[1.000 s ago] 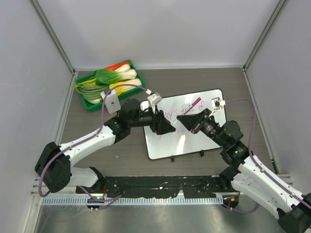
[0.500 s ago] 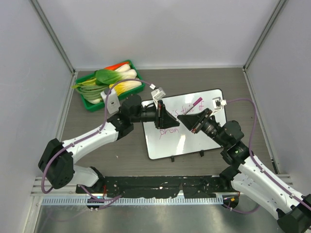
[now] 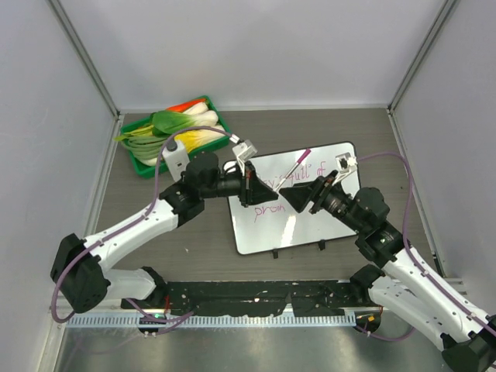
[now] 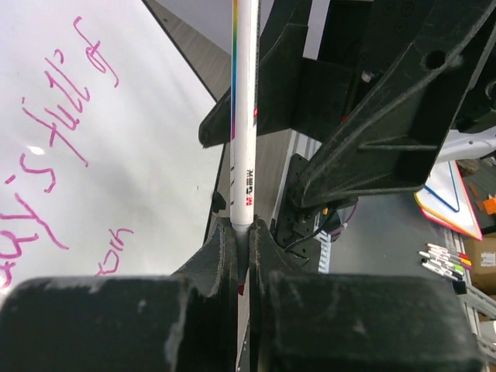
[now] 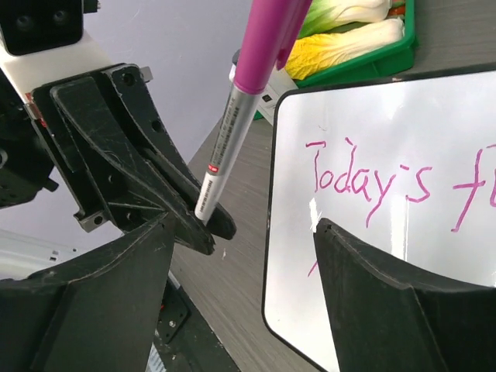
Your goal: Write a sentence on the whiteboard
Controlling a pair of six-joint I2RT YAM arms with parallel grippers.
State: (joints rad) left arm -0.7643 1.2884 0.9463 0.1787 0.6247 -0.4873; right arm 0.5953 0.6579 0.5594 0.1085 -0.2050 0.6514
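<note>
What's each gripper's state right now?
Left gripper: closed, holding the marker.
Right gripper: open, holding nothing.

My left gripper (image 4: 242, 232), open a second ago, is now clamped on the white end of the marker (image 5: 232, 132). My right gripper (image 5: 244, 223), which was pinching that marker, now stands wide apart, and the marker sits shifted toward the left arm.
</note>
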